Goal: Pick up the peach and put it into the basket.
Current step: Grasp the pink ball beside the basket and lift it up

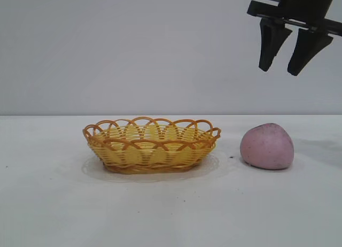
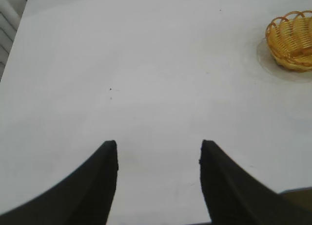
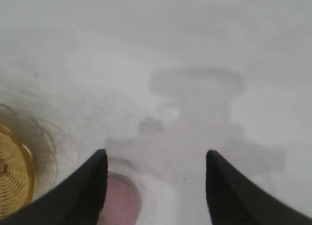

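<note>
We start nearest, with the peach point(image 1: 267, 146) resting on the white tabletop point(image 1: 48, 204) just beside the basket point(image 1: 152, 144), apart from its scalloped rim. High above it hangs our right hand point(image 1: 288, 46), fingers part open and holding nothing; from its wrist camera the peach shows only partly, under one finger. We judge we should centre over it before descending, then close gently around its widest part. Our left hand point(image 2: 158, 154), likewise open and empty, waits farther off.

Dull pink-mauve peach point(image 1: 266, 146), faintly speckled; yellow-woven basket point(image 1: 152, 145) with orange-brown looped rim; white table point(image 1: 53, 204); black gripper fingers point(image 1: 271, 44).
</note>
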Robot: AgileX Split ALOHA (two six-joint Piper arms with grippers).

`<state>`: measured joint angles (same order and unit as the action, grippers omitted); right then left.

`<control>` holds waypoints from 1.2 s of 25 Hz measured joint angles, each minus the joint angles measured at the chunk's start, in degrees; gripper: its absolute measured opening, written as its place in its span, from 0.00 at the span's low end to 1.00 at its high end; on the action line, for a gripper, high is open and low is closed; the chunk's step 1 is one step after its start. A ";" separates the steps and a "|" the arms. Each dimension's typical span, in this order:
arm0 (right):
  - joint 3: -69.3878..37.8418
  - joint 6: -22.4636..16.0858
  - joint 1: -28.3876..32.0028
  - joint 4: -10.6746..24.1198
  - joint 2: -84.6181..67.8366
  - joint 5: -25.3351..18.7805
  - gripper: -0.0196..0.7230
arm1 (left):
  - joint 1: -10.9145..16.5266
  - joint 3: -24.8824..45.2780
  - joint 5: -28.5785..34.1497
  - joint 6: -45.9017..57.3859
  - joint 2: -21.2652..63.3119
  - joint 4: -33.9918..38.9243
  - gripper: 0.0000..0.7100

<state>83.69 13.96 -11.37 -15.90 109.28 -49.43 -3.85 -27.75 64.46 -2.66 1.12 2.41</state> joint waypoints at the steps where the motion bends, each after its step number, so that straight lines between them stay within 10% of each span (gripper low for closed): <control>1: 0.00 0.00 0.00 0.00 0.00 0.10 0.59 | 0.00 0.00 -0.03 0.00 0.00 0.00 0.47; 30: 0.00 0.32 0.00 1.66 0.00 -2.36 0.59 | 2.67 0.00 -0.26 -0.13 0.00 0.03 0.47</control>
<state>83.69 14.29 -11.37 -14.24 109.28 -51.78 -1.17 -27.75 64.20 -2.79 1.12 2.44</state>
